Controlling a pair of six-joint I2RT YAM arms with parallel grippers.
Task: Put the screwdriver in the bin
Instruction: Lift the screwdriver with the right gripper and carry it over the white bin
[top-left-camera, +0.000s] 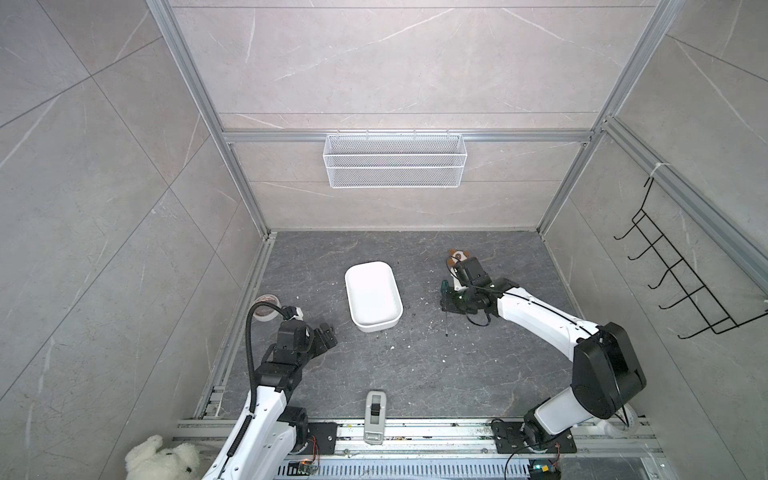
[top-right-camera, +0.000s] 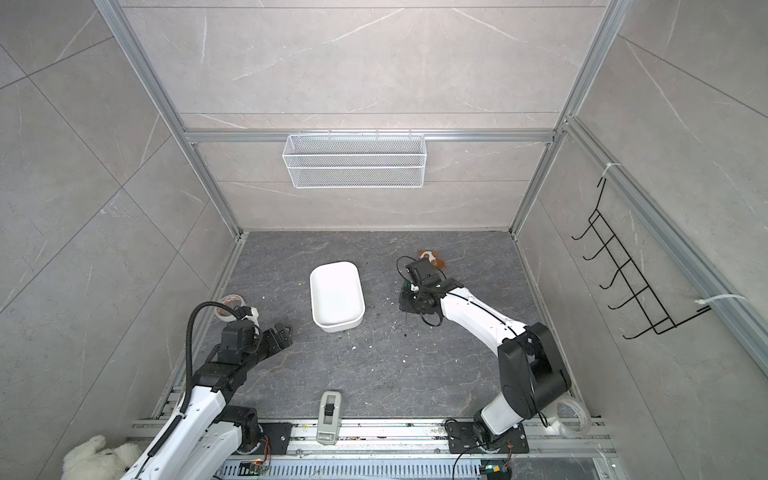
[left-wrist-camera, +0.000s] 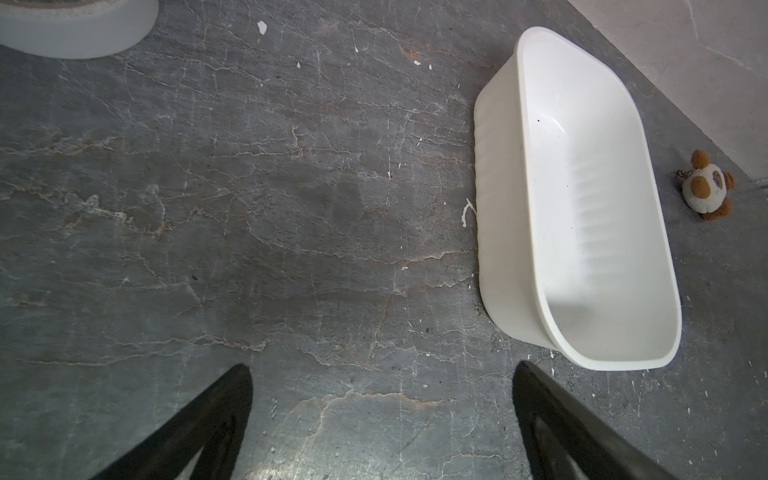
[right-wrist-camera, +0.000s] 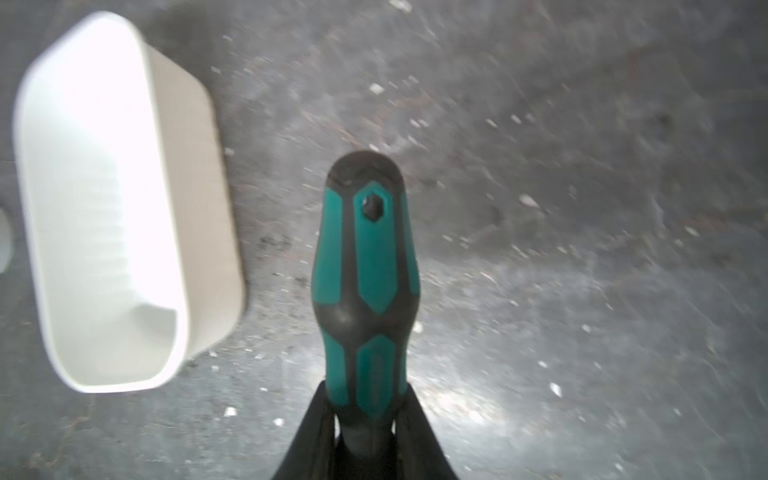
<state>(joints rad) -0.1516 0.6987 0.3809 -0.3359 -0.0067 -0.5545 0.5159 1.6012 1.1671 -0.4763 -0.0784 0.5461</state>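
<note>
Two low arms: right claw (right-wrist-camera: 365, 401) tight around the screwdriver (right-wrist-camera: 365, 266), left claw (left-wrist-camera: 382, 365) wide apart.

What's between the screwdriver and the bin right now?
Nothing visible. The right gripper is shut on the screwdriver; only bare floor separates it from the bin, which is empty.

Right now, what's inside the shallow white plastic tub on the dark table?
Nothing: the shallow white plastic tub shows only its bare ribbed floor. The left wrist view hides the inside of its nearer long wall. The green-and-black-handled screwdriver is outside, clamped in the right gripper.
</note>
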